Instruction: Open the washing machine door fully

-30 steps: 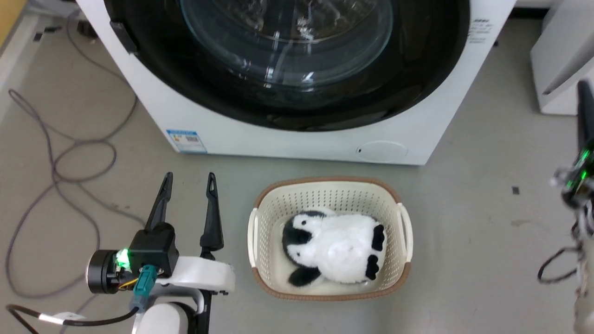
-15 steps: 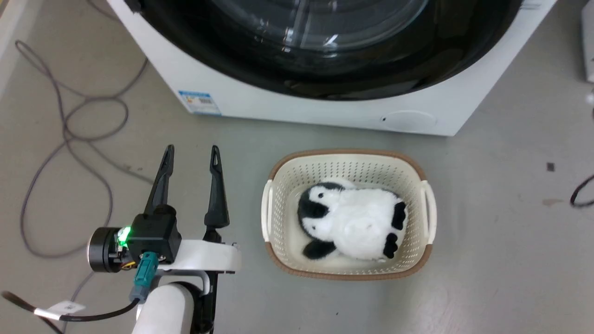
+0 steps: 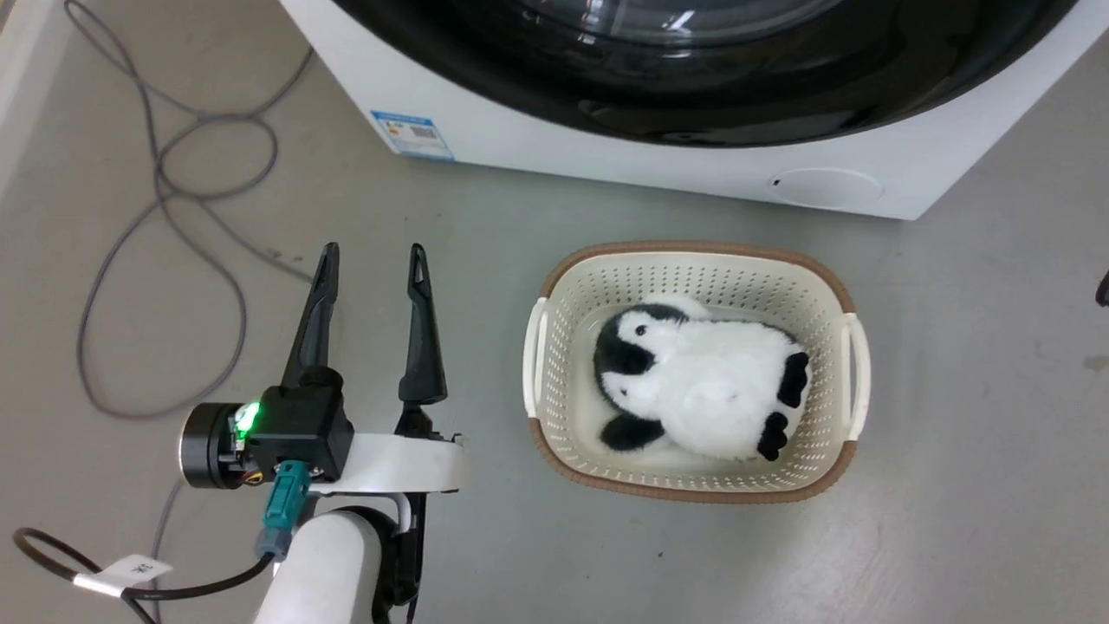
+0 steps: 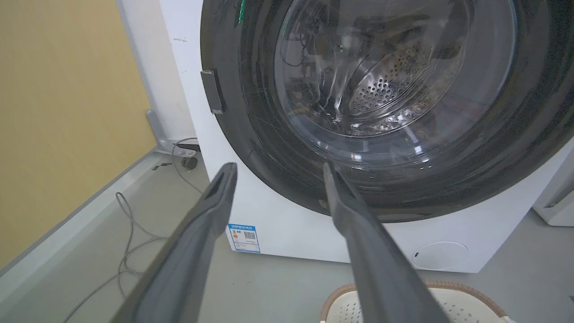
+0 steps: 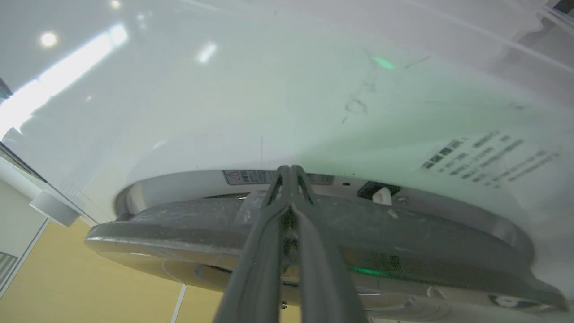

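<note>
The white washing machine fills the top of the head view, with its glossy black door standing slightly ajar. In the left wrist view the door shows its clear glass bowl and a small tab on its left rim. My left gripper hangs open over the floor in front of the machine's left corner, holding nothing. In the right wrist view my right gripper is shut, its tips at the gap between the door's edge and the machine's white front.
A cream basket holding a plush penguin stands on the floor just before the machine. Grey cables loop over the floor at the left. A yellow wall rises left of the machine.
The head camera has moved, so the machine slid up and right in the picture. The right arm, seen at the right edge one second ago, has left that picture. My left gripper stays open.
</note>
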Available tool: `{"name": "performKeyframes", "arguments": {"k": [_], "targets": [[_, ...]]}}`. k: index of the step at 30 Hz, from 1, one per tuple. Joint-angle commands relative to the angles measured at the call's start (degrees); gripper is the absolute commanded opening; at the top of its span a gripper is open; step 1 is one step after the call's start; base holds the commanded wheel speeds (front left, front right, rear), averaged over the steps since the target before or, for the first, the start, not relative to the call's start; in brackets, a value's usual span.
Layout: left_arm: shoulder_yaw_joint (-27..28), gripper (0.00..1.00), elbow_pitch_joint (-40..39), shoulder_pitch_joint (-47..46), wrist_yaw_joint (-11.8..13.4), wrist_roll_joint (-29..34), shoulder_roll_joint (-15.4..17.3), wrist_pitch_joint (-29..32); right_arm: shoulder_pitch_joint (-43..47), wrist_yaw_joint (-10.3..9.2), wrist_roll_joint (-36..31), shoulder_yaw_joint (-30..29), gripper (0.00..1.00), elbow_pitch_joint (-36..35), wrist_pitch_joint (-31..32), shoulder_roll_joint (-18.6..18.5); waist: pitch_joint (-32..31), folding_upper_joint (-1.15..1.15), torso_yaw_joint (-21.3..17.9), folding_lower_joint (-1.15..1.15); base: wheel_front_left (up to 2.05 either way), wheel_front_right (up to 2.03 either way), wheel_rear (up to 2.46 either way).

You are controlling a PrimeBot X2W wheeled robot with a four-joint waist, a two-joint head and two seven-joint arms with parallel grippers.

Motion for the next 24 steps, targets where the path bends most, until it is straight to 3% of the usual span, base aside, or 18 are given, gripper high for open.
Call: {"name": "performKeyframes", "arguments": {"k": [1,7,15,24], "targets": [[-0.47,1.0,-0.27,-1.29,0.52,-0.36,0.02,-0.73,-2.41,0.05,1.8,0.8,0.0,1.26,0.78,-0.89,0.74,0.0,0.54,0.0,0.0,0.0,0.0],[-0.84,1.0,-0.14,-1.97,1.01,-0.74,0.01,-1.22,-3.46,0.06,3.88,3.03,0.0,1.88,4.23,-1.0,1.51,0.0,0.89,0.0,0.0,0.0,0.0],[-0.66,1.0,0.6,-1.34,0.72,-0.64,0.01,-1.22,0.77,0.06,4.49,6.05,0.0,-0.8,11.36,-0.65,-0.52,0.0,-0.11,0.0,0.0,0.0,0.0],[0.3,1.0,1.48,0.51,0.04,-0.24,0.01,-1.22,7.01,0.06,4.7,7.7,0.0,-4.88,14.58,-0.39,-4.69,0.0,-1.76,0.0,0.0,0.0,0.0]]}}
